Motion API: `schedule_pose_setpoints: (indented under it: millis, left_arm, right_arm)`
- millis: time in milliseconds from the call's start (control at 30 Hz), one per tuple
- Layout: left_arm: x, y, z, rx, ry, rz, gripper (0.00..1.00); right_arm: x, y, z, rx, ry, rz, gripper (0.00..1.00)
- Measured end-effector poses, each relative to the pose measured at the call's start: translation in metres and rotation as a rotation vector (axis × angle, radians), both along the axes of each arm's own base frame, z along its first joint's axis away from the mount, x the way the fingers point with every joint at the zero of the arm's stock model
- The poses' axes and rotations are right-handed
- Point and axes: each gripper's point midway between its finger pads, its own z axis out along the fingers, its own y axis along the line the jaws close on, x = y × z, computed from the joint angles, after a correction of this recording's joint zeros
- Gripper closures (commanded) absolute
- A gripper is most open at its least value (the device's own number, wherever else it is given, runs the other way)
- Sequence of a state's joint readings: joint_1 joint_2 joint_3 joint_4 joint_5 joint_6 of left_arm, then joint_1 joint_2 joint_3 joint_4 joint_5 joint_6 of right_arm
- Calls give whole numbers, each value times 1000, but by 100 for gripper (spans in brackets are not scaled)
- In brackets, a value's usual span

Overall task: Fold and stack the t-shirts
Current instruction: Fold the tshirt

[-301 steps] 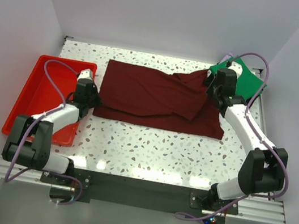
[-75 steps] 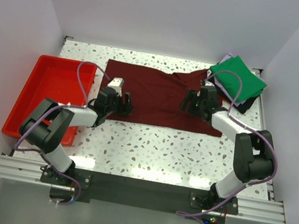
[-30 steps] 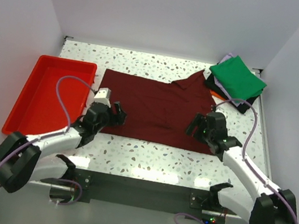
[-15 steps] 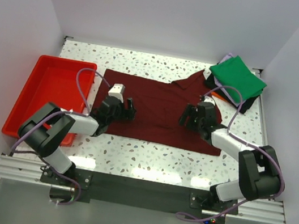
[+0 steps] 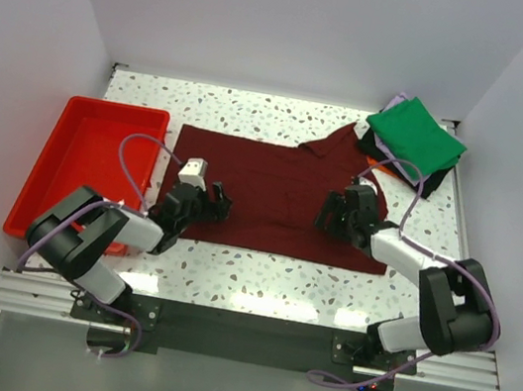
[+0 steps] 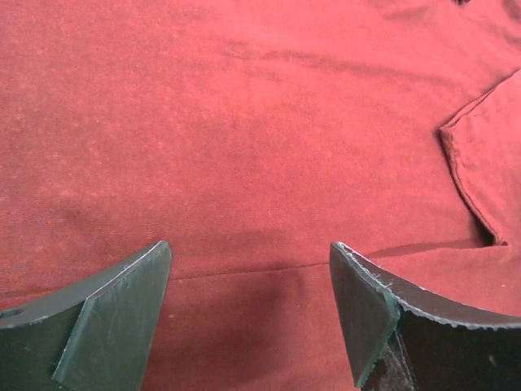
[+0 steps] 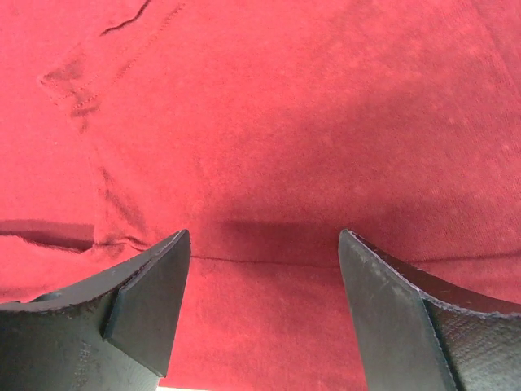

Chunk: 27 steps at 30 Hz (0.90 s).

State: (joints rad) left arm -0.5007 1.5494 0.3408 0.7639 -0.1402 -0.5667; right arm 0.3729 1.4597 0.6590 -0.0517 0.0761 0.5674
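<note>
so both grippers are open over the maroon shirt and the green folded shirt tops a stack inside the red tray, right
Not the red tray. The top external view shows the green folded shirt topping a stack at the far right of the table. The left gripper and right gripper are open over the maroon shirt.

The left arm [image 5: 136, 227] and right arm [image 5: 399, 250] were bent low, angled in toward one another. The left hand [image 5: 215, 200] had its fingers spread wide, holding nothing. The right hand [image 5: 333, 214] was likewise parted and empty, tipped downward.
</note>
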Motion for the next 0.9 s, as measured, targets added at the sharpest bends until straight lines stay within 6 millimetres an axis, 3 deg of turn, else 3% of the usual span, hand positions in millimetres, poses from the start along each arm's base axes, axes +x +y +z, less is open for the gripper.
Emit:
schedule_pose_setpoints:
  millis: [600,700,900]
  left_arm:
    - [-72,3,3,-66,59,-33,16]
    - [-75,5,3,-53,67,-28,15]
    - [-65,6,13,-16,60,-10,12]
  right_arm:
    - [-81,-18,9,83,101,-72,22]
    - [-83,-19,18,79,93,-63,22]
    - [-49,-6,51,89,-7,-9,22]
